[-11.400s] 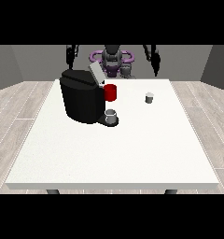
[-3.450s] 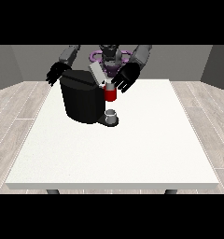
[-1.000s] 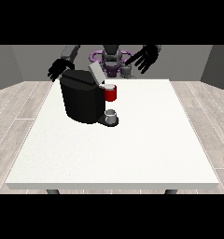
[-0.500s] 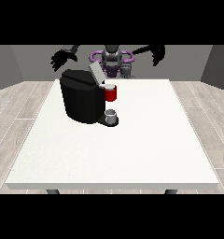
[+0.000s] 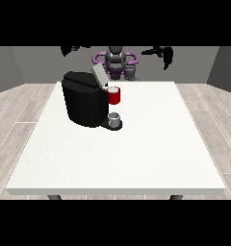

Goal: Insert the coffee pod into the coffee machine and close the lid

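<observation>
Hand at the view's right hangs high, fingers drooping, holding nothing. Hand at the view's left is raised too; fingers unclear. Below and between them, well apart, the machine sits lid up, pod in its red holder.

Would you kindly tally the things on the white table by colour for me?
Black: 1, the coffee machine
Red: 1, the pod holder on the machine's front
Grey: 1, the cup on the machine's base
Total: 3
</observation>
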{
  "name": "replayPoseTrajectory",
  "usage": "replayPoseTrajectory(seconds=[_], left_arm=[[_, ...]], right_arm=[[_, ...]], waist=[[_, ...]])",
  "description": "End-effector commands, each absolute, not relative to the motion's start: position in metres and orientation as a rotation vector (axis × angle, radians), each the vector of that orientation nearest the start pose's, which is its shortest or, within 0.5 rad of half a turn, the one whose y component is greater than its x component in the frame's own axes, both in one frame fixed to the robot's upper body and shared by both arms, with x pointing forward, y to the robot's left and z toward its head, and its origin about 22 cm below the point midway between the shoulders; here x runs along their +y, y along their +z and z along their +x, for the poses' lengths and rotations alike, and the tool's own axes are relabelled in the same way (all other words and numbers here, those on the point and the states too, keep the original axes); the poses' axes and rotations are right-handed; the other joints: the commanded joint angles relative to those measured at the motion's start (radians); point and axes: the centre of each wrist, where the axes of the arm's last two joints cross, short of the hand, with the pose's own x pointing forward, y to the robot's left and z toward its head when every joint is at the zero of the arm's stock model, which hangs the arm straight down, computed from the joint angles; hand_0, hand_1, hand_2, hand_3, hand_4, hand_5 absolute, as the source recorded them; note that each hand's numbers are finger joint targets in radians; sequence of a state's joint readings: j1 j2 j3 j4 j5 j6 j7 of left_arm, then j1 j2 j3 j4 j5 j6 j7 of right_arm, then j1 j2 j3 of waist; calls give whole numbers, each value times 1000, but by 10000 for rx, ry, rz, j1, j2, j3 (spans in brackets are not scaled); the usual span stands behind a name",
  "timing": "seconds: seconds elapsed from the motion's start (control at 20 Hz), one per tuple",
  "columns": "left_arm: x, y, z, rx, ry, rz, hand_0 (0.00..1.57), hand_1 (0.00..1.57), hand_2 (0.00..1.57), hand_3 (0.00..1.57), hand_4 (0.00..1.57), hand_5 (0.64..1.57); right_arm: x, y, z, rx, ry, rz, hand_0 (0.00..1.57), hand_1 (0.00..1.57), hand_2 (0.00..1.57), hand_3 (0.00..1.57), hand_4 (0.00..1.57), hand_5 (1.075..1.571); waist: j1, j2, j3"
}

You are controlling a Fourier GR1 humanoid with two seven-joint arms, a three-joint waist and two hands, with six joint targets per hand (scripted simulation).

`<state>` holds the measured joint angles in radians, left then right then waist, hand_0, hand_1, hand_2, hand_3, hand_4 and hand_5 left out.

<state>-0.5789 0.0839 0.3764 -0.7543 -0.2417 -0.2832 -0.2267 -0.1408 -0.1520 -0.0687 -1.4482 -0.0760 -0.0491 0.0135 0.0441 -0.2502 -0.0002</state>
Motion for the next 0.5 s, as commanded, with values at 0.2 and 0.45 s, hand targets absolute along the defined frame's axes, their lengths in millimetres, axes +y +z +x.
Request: replayPoseTrajectory(seconds=[0.2, 0.45], left_arm=[[237, -49, 335, -14332, -1935, -2085, 0, 0, 0, 0, 0, 1571], [256, -27, 335, -15288, -1823, -1544, 0, 0, 0, 0, 112, 1571]], right_arm=[[-262, 52, 302, -15639, 629, -1079, 0, 0, 0, 0, 0, 1571], [-233, 56, 306, -16730, 1695, -608, 0, 0, 0, 0, 215, 1571]], waist=[[1124, -354, 1], [826, 808, 2]])
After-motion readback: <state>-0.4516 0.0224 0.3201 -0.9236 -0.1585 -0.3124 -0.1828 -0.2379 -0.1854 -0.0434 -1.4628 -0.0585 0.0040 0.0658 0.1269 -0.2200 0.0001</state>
